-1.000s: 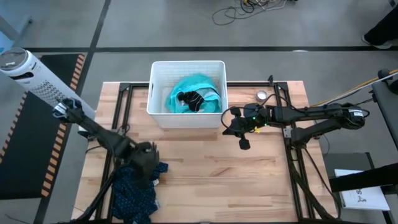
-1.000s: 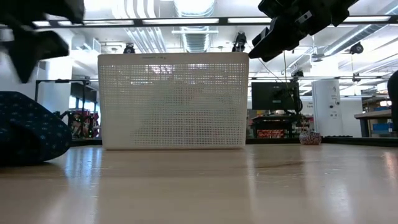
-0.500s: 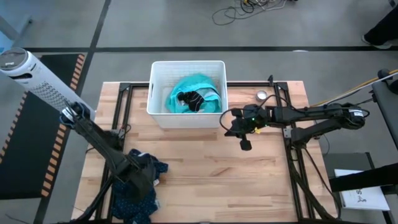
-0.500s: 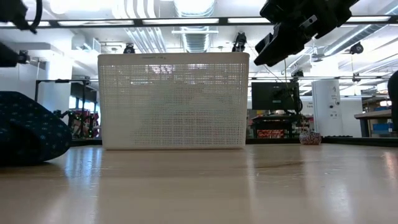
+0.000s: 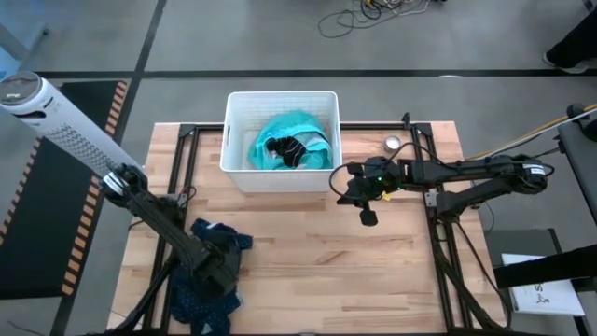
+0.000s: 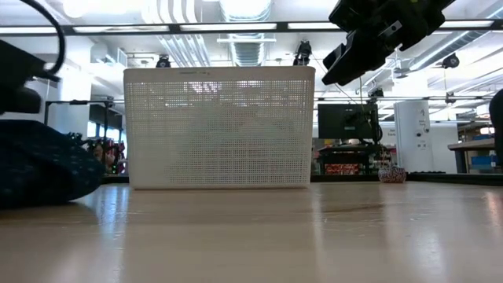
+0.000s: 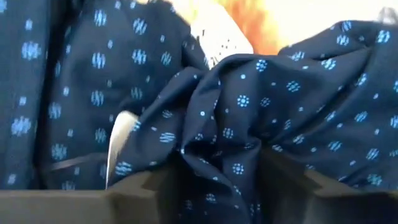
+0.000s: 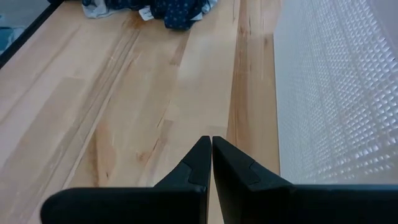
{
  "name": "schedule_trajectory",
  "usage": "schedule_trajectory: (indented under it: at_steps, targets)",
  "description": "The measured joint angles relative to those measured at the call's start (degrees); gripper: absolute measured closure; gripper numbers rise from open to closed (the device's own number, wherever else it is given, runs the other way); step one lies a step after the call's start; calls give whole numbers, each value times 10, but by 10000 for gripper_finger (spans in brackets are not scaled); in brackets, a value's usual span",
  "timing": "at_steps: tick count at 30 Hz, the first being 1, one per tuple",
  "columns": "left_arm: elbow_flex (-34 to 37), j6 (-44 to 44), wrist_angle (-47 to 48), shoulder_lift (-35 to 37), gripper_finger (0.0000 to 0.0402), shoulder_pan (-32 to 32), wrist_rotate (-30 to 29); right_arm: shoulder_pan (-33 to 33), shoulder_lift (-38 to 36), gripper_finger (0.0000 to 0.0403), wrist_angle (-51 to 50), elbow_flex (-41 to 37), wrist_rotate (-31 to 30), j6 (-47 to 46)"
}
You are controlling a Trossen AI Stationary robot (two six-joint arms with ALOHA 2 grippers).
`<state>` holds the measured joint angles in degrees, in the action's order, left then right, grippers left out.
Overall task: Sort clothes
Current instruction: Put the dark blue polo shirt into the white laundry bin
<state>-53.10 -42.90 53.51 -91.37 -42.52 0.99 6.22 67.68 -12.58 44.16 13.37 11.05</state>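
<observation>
The dark navy patterned garment (image 5: 201, 301) lies bunched on the table's near left; it also shows in the low view (image 6: 39, 169) and the right wrist view (image 8: 177, 12). My left gripper (image 5: 220, 269) is down on it, fingers apart, with cloth filling the left wrist view (image 7: 236, 118). A teal garment (image 5: 297, 129) with a dark piece (image 5: 284, 149) on it lies in the white basket (image 5: 231, 161). My right gripper (image 8: 211, 146) is shut and empty, above the table by the basket's near right corner (image 5: 341, 184). My left gripper comes at the navy garment from above, pointing down. Its open fingers (image 7: 143, 193) stand on either side of a bunched fold (image 7: 224, 155) of several layers, which bulges up between them. The garment lies on the table.
The basket's mesh wall (image 6: 220, 130) stands at the table's far middle. A small roll of tape (image 5: 393, 143) lies to its right. A white perforated cylinder (image 5: 56, 121) slants past the table's left edge. Bare wood (image 5: 317, 261) shows in the middle and near right.
My left gripper has gone toward the table's near edge and down onto the navy garment.
</observation>
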Motion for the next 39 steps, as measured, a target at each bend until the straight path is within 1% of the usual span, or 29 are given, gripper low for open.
schedule_trajectory:
  at_steps: [3, 6, 7, 8, 10, 12, 20, 23, 27, 30, 34, 38, 39]
  targets:
    - [0, 28, -28, -12, 301, 16, -35, 0, 0, 403, 0, 0, 0, 0]
    - [0, 58, -69, -22, 375, 37, -91, -1, 0, 403, 0, 0, 0, 0]
    - [0, 66, -80, -23, 387, 45, -110, -1, 0, 403, 0, 0, 0, 0]
    - [2, 74, -92, -24, 390, 54, -127, -1, 0, 403, 0, 0, 0, 0]
    - [3, 96, -111, -24, 387, 74, -157, -1, 0, 403, 0, 0, 0, 0]
    - [3, 129, -138, -23, 392, 97, -171, -1, 0, 403, 0, 0, 0, 0]
    - [3, 298, -275, -4, 399, 194, -169, -1, 0, 403, 0, -1, 0, 4]
    - [3, 348, -313, 7, 400, 233, -143, -1, 0, 403, 0, -1, 0, 4]
    - [3, 377, -339, 20, 400, 273, -88, -4, 0, 403, -1, -1, 0, 5]
    - [3, 376, -337, 26, 398, 286, -83, -5, 0, 403, -1, -1, -1, 5]
    - [3, 377, -319, 31, 371, 291, -78, -7, 0, 403, -1, -1, -1, 5]
    - [3, 374, -294, 40, 324, 291, -45, -7, 0, 403, -1, -1, -1, 5]
    - [3, 366, -293, 43, 310, 291, -45, -7, 0, 403, -1, -1, -1, 5]
